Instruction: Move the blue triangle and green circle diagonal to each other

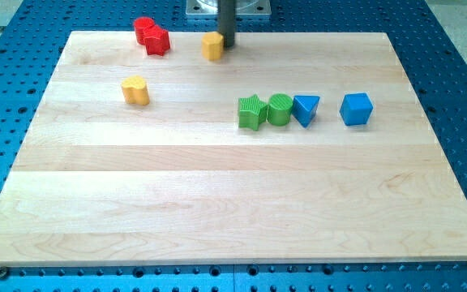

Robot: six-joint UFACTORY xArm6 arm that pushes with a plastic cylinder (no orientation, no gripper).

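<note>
Upright rod, my tip (226, 45) touching yellow block (212, 46) | far below-right of it: green circle (280, 109) touching blue triangle (306, 109), side by side

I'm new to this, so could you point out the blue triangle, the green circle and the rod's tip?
blue triangle (306, 108): camera view, middle of its top face.
green circle (280, 109): camera view, centre of the block.
my tip (226, 45): camera view, rod's lower end, beside the yellow block (212, 46).

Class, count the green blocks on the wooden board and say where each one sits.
2. The green star and the green circle sit side by side right of the board's centre, star on the view's left, circle touching the blue triangle. None looks hidden.
</note>
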